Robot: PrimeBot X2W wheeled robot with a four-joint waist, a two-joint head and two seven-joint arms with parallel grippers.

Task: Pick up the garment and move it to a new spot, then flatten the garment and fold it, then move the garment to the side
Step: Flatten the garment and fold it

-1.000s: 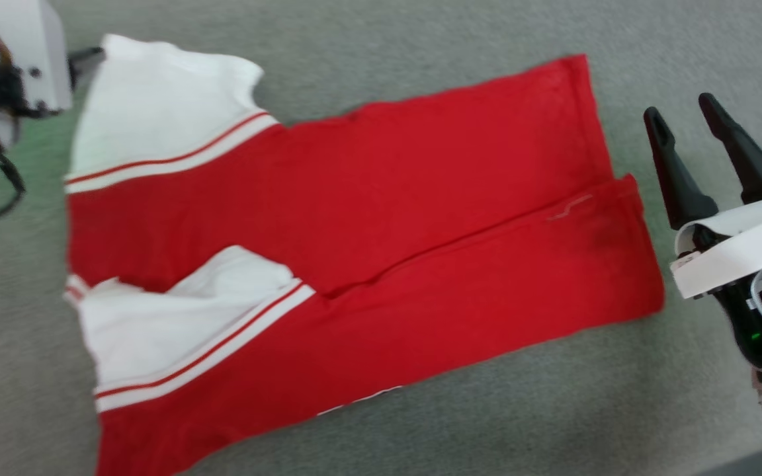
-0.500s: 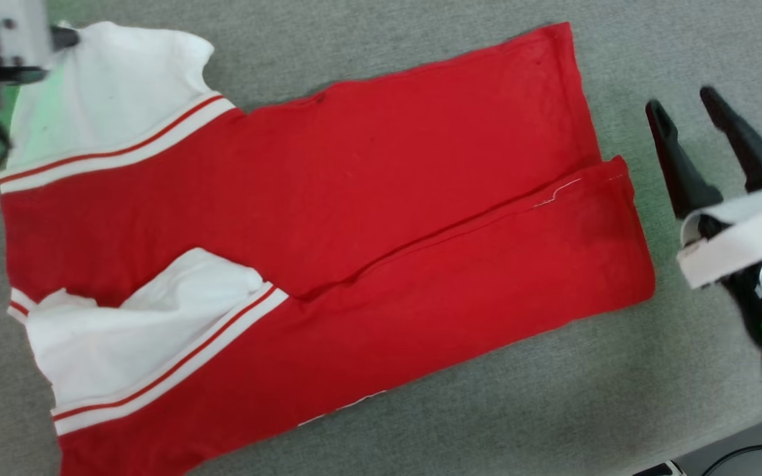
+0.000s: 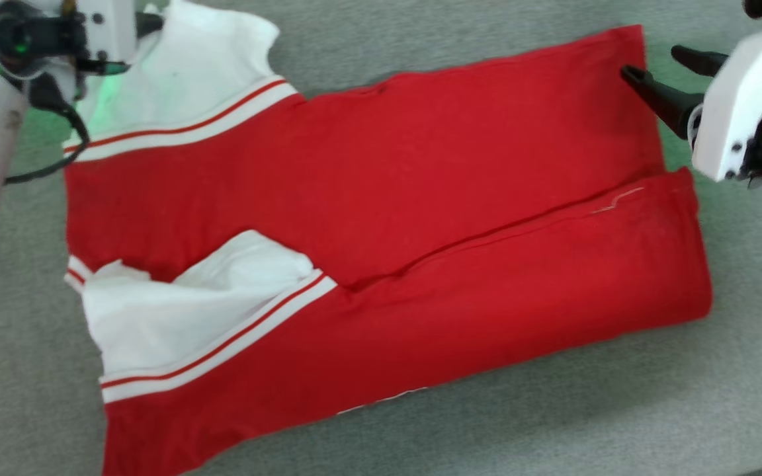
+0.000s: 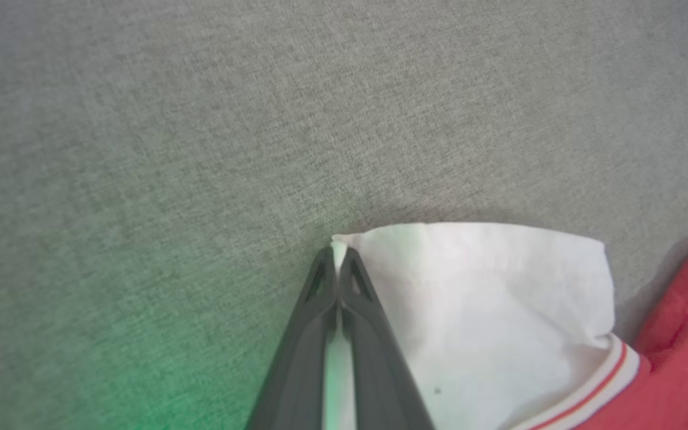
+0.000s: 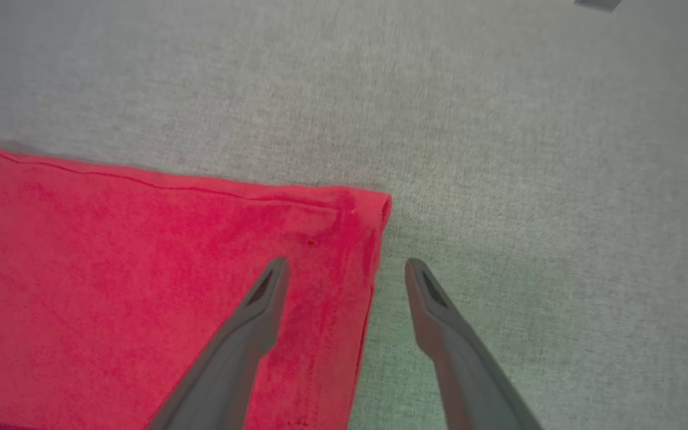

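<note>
Garment (image 3: pixel 387 218) lies flat on the grey fabric-covered tabletop (image 3: pixel 487 436), plain red side up, long axis running across the head view on a slight slant. The near red panel is folded inward and its edge lies along a diagonal line down the middle. Both white sleeves sit at the robot's left end: the upper sleeve (image 3: pixel 202 73) is spread out, and the lower sleeve (image 3: pixel 189 311) is crumpled and lies on top of the red cloth. Each sleeve is bordered by red-white striped trim (image 3: pixel 189 125). A thin white sliver (image 3: pixel 381 400) shows along the near edge of the garment; cannot tell what it is. Left gripper (image 4: pixel 338 254) is clenched on the outer corner of the upper sleeve. In the left wrist view the two dark fingers are pressed together with a strip of white cloth pinched between them, and the corner pokes out just past the tips. A green glow (image 4: pixel 159 382) falls on the tabletop beside that gripper. Right gripper (image 5: pixel 347 266) is released, jaws spread wide, at the far corner of the red hem on the robot's right end. One finger is over the red cloth, the other over bare tabletop, so the hem edge runs between them. The fingertip over the tabletop does not touch the cloth; cannot tell if the other fingertip does.
</note>
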